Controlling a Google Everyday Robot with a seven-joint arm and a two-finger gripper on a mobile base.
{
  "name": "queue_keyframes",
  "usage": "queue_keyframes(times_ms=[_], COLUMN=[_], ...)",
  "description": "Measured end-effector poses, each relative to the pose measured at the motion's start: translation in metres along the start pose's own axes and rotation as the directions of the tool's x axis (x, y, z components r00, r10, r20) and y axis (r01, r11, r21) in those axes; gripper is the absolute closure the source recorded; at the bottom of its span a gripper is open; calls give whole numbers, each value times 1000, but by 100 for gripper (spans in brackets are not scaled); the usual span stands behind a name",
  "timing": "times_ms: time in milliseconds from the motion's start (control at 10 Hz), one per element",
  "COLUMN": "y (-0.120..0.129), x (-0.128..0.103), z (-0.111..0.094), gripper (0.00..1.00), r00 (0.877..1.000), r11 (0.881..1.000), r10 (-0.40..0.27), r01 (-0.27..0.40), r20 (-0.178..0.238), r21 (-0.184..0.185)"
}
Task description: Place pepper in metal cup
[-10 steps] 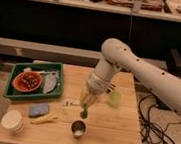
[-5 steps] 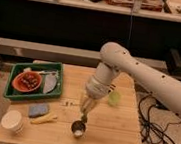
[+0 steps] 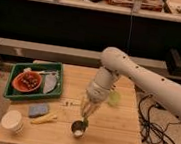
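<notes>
The small shiny metal cup (image 3: 78,129) stands near the front edge of the wooden table (image 3: 111,130), with a pale inside. My gripper (image 3: 85,117) points down just above the cup's right rim. It is shut on the slim dark green pepper (image 3: 85,122), whose lower end hangs at the cup's mouth. The white arm (image 3: 134,75) reaches in from the right and hides the table behind it.
A green tray (image 3: 15,94) at the back left holds a red bowl (image 3: 26,81) and a grey plate. A blue sponge (image 3: 38,110), a yellow piece (image 3: 44,119) and a cream-white tub (image 3: 12,121) lie front left. A pale yellow-green round thing (image 3: 113,98) sits right of the gripper. Cables hang at the right.
My gripper has moved down and slightly toward the front with the pepper, from above the table's middle to right over the metal cup.
</notes>
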Motion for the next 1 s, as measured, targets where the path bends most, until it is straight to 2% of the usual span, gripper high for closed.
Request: queue_keyframes(times_ms=[500, 1000], y=[0, -2], x=[-3, -4], z=[11, 29], gripper=[82, 82], r00=[999, 998], r11=[1000, 1000], r10=[-1, -4], r01=[1, 6], r20=[34, 69], r21=[6, -17])
